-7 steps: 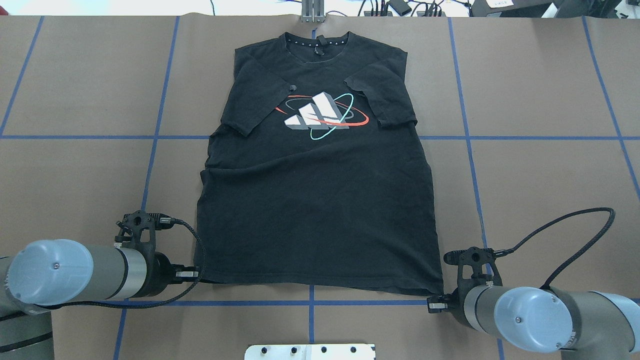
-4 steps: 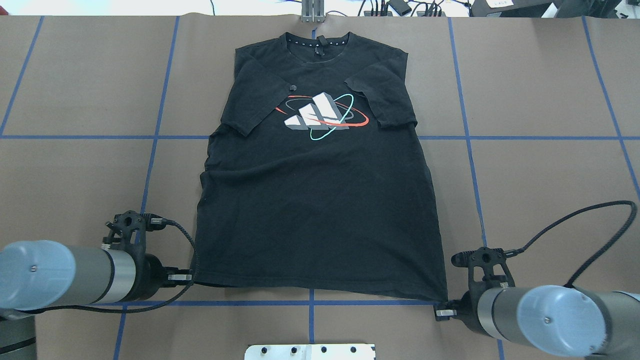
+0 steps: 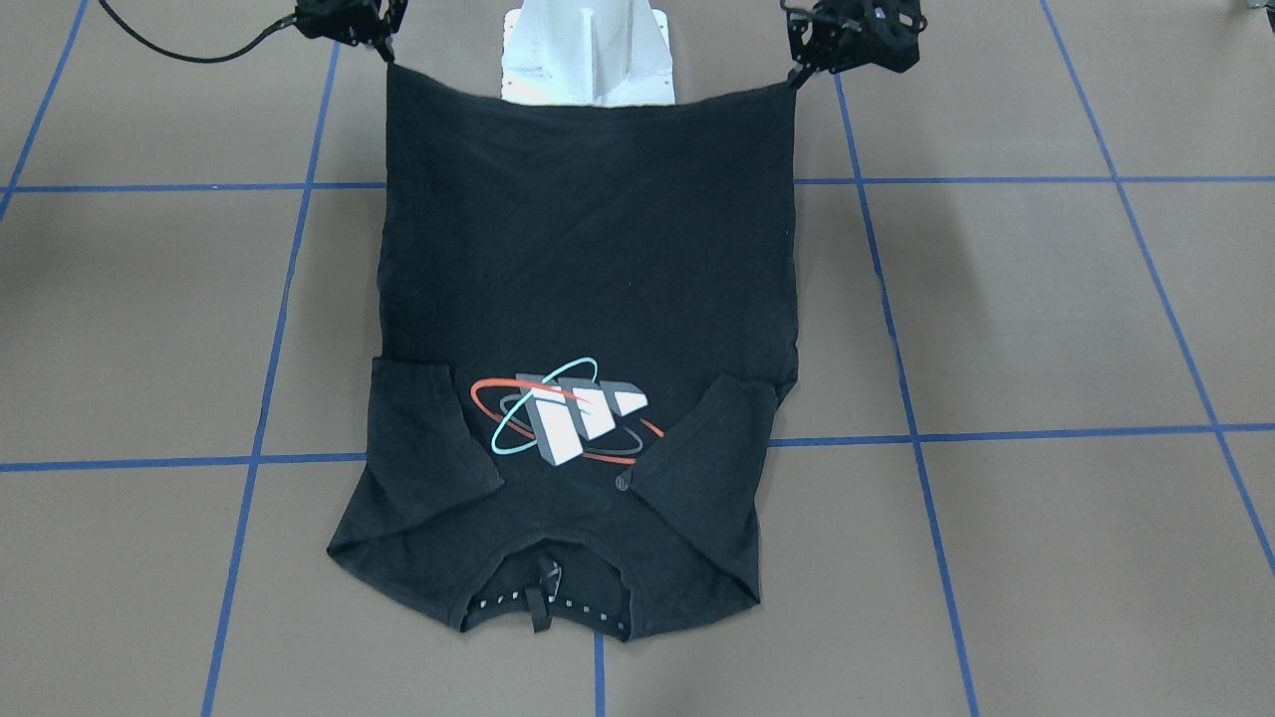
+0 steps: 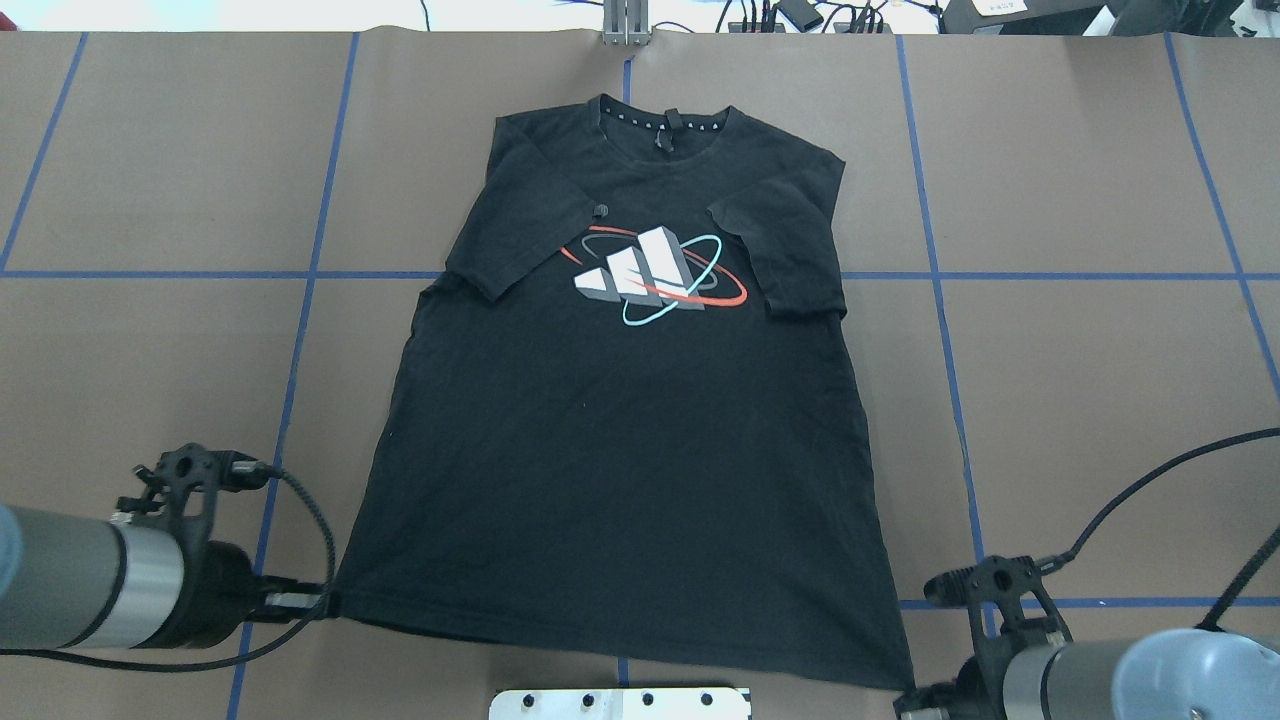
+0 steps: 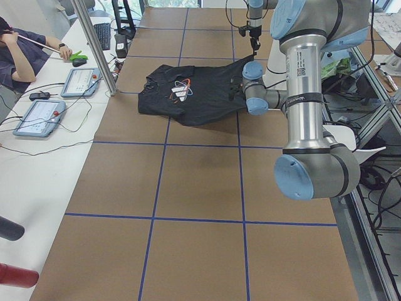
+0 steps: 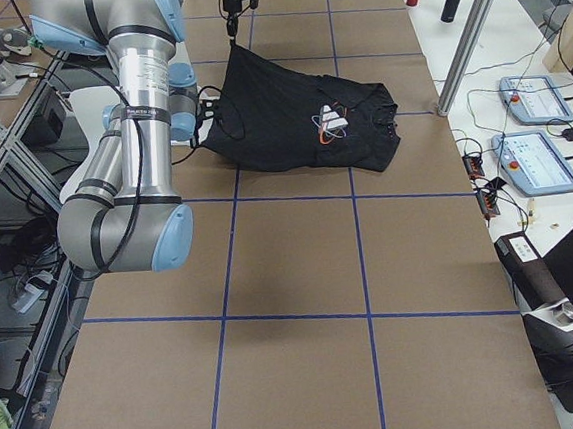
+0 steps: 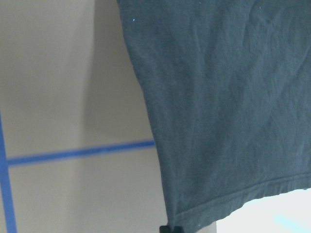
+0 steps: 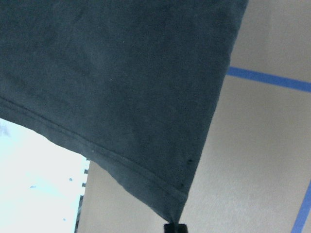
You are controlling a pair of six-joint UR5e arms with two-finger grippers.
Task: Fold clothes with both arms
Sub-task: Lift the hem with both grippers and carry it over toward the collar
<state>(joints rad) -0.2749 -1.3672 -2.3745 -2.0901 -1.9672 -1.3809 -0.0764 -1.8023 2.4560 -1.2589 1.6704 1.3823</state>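
The left arm (image 4: 60, 590) and right arm (image 4: 1150, 670) are holding the hem corners of the black T-shirt (image 4: 640, 450) raised above the desk (image 4: 150, 200); both sets of jaws are clamping the hem.

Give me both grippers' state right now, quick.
Left gripper: closed, holding the T-shirt by a hem corner.
Right gripper: closed, holding the other hem corner.

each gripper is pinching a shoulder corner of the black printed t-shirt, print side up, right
Not the shoulders: the left gripper and right gripper each pinch a bottom hem corner of the black short-sleeved printed T-shirt, print side up. The exterior front-facing view shows it.
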